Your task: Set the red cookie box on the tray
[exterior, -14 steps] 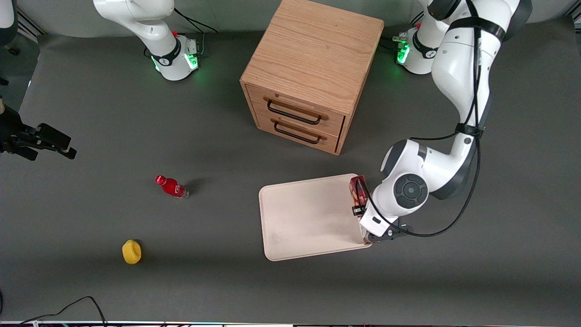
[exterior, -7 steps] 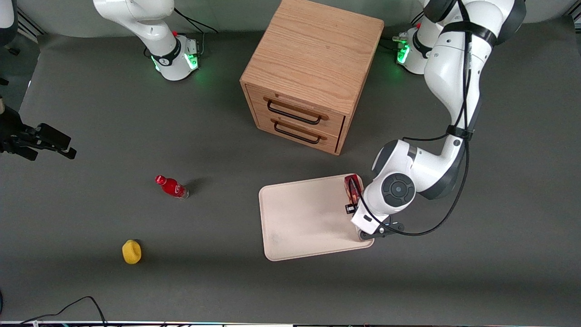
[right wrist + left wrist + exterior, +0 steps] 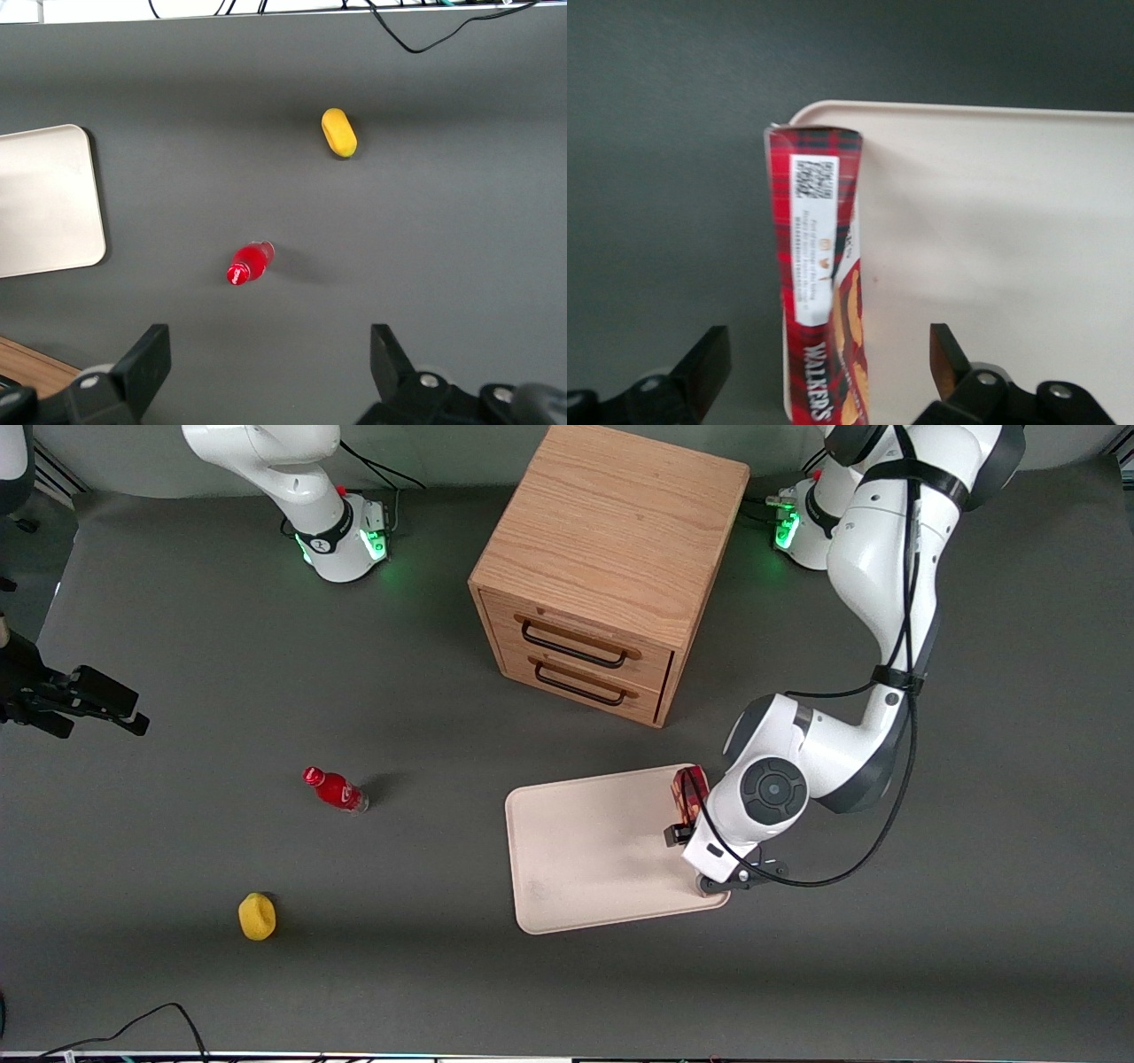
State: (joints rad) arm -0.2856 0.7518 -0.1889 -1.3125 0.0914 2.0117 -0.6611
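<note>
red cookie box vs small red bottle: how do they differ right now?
The red cookie box is a long narrow tartan carton with cookie pictures; the red bottle is small and rounded with a red cap.
The box lies along the tray edge nearest the working arm; the bottle sits on the bare table toward the parked arm's end.
The open pincer straddles the box without touching it; nothing is near the bottle.
Both are red.

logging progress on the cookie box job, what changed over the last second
The left arm's hand has shifted with the red cookie box from the tray's edge nearest the working arm's end of the table a little further in over the tray. Its fingers now stand open, apart from the box, which sits along that edge. The tray, wooden drawer cabinet, small red bottle and yellow object stayed put.
</note>
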